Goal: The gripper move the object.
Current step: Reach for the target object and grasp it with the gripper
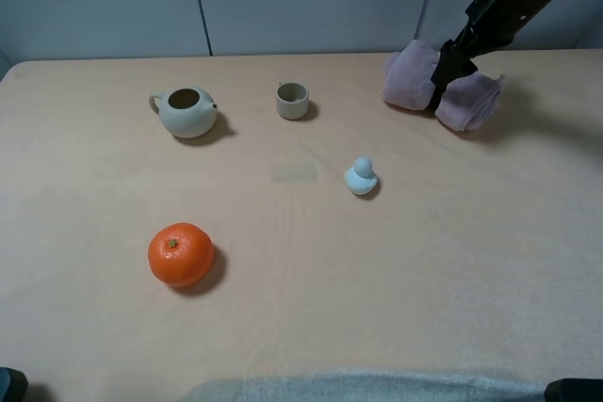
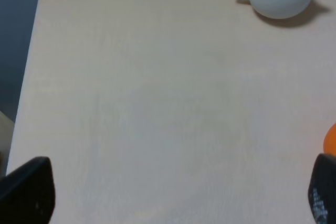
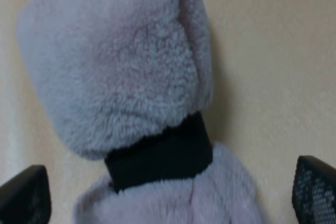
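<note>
While the right hand point(image 3: 169, 190) hangs wide open, pink towel point(image 3: 121, 66) directly below, between its fingers point(image 3: 23, 195)

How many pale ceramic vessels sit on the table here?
2. The teapot stands at the far left; the small cup stands to its right, apart from it. None appears hidden.

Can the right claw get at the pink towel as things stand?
Likely yes: the right claw hangs open right over the towel, with its fingers on either side and nothing else between them.
</note>
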